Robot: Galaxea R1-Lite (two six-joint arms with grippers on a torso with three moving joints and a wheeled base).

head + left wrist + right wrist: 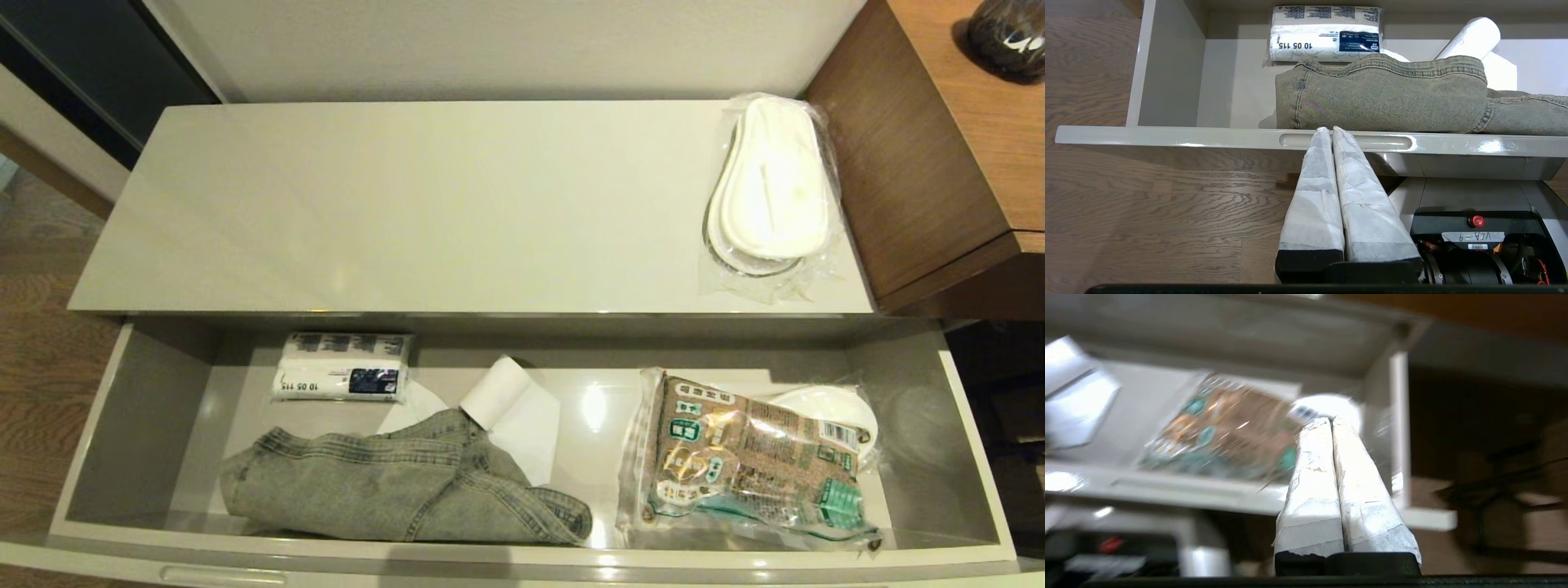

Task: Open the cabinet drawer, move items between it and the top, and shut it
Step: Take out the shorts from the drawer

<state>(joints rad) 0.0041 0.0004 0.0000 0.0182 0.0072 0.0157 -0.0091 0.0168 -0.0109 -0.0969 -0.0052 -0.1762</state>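
Observation:
The cabinet drawer (pixel 122 425) stands pulled out below the glossy top (pixel 408 204). A clear-wrapped pair of white slippers (pixel 771 192) lies at the top's right end. Faded denim jeans (pixel 384 486) lie crumpled in the drawer's front left. A second white slipper pack (pixel 833 408) peeks from under a packet at the drawer's right. Neither arm shows in the head view. My left gripper (pixel 1329 128) is shut and empty, its tips in front of the drawer's recessed handle (pixel 1388 141), near the jeans (pixel 1384 98). My right gripper (pixel 1329 419) is shut and empty, low before the drawer's right end (pixel 1188 492).
A brown-and-green printed packet (pixel 751 465), a white paper roll (pixel 498 392) and a wrapped tissue pack (pixel 343 367) also lie in the drawer. A brown wooden unit (pixel 914 163) adjoins the cabinet's right end. Wood floor lies to the left. My base (pixel 1474 237) sits under the drawer front.

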